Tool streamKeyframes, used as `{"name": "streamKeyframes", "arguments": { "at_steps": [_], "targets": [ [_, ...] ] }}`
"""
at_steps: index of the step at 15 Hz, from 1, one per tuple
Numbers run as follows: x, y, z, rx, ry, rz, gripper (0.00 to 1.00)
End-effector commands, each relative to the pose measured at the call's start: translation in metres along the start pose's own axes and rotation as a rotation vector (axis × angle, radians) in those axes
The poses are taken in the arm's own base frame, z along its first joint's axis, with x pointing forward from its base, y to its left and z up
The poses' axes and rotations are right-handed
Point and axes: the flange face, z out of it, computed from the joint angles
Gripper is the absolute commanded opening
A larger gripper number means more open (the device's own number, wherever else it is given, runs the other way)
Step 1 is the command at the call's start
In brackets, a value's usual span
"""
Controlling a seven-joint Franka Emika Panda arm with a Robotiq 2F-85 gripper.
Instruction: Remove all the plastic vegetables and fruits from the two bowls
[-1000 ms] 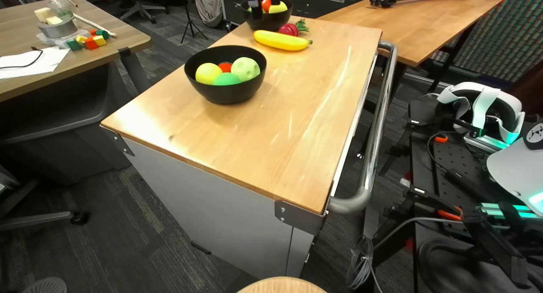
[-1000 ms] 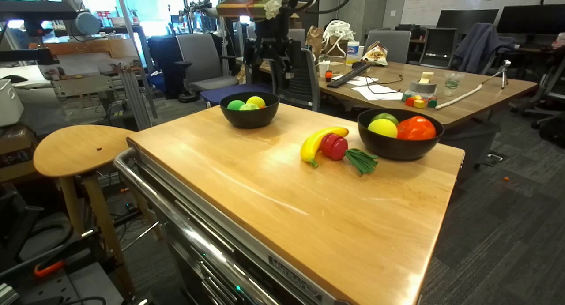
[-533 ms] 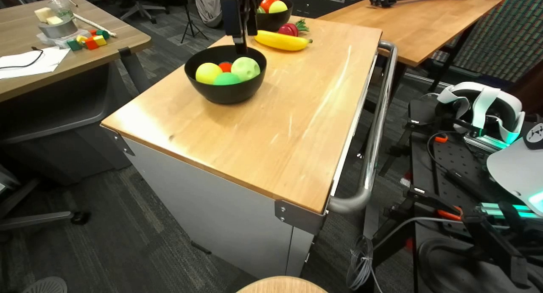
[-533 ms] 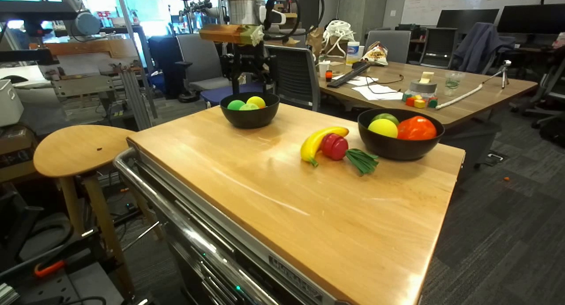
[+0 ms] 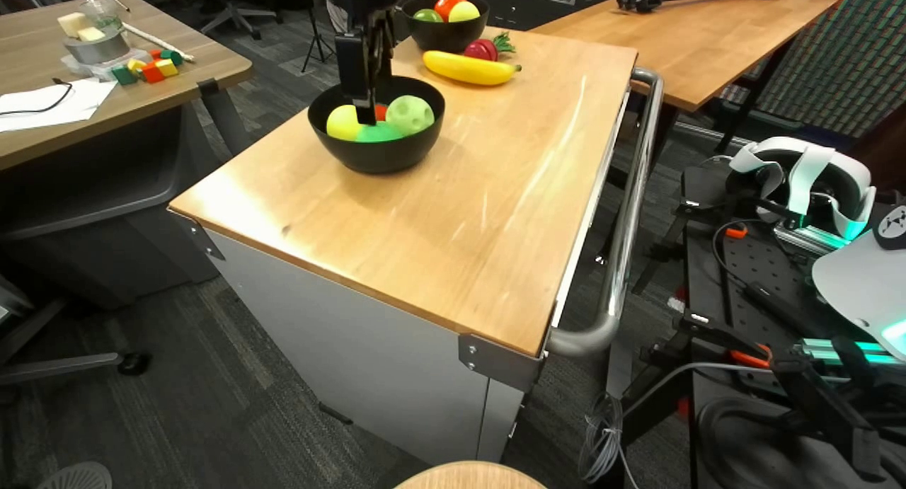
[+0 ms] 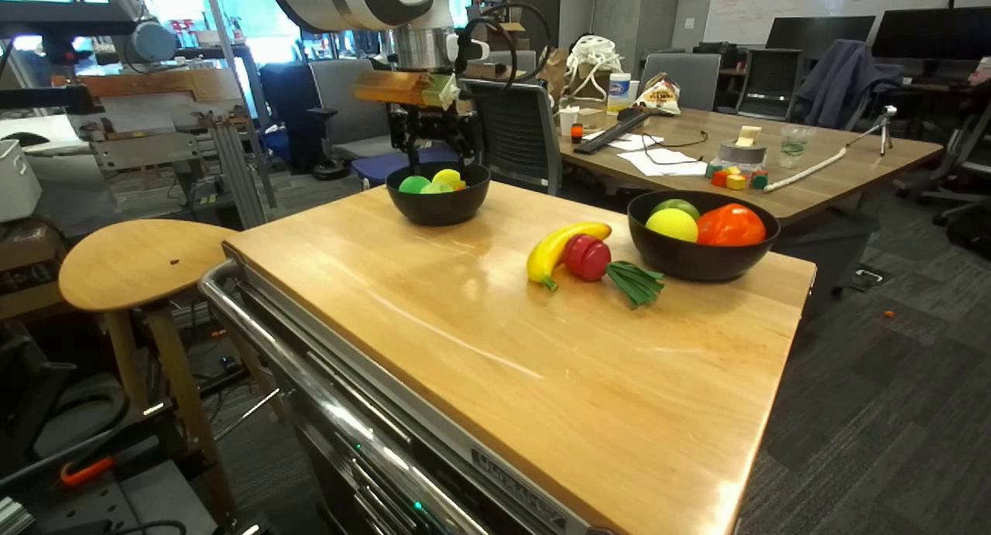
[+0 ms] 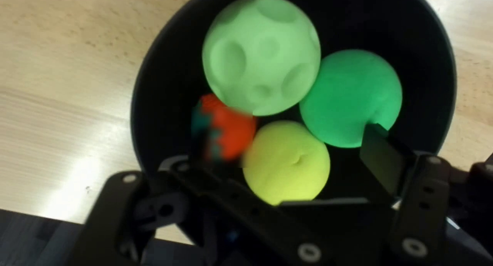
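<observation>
A black bowl (image 5: 382, 156) holds a pale green dimpled ball (image 7: 262, 54), a green ball (image 7: 350, 98), a yellow ball (image 7: 287, 162) and a red-orange piece (image 7: 233, 133). My gripper (image 7: 285, 146) is open, pointing down into this bowl, its fingers on either side of the yellow ball. One finger overlaps the green ball's edge; the other is by the red-orange piece. Contact cannot be told. A second black bowl (image 6: 704, 264) holds a yellow ball (image 6: 672, 225), a red-orange vegetable (image 6: 732, 227) and a dark green piece (image 6: 676, 207). A banana (image 6: 551, 252) and a red radish (image 6: 586, 257) lie on the tabletop.
The wooden cart top (image 6: 495, 341) has a metal handle rail (image 6: 333, 396) along one side. A round stool (image 6: 139, 260) stands beside it. A table with papers and small coloured blocks (image 5: 148, 68) is close by.
My gripper has moved across from in front of the second bowl in an exterior view and down into the bowl with the green balls. The fruits and vegetables have not visibly moved.
</observation>
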Motion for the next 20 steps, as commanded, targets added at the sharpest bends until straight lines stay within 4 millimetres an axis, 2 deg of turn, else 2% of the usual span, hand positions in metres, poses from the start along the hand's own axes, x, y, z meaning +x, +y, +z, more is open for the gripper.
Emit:
{"name": "streamKeyframes", "arguments": {
  "at_steps": [1,5,10,12,14,16,17,20],
  "targets": [
    [0.010,0.000,0.006,0.000,0.099,-0.013,0.93],
    [0.012,0.003,0.020,0.005,0.136,0.006,0.91],
    [0.004,0.011,0.036,-0.003,0.115,0.012,0.88],
    [0.002,0.013,0.039,-0.001,0.107,0.021,0.82],
    [0.001,0.016,0.040,0.002,0.099,0.033,0.58],
    [0.001,0.020,0.037,0.011,0.096,0.051,0.41],
    [0.002,0.022,0.034,0.018,0.096,0.061,0.35],
    [0.000,0.025,0.023,0.046,0.080,0.092,0.32]
  ]
}}
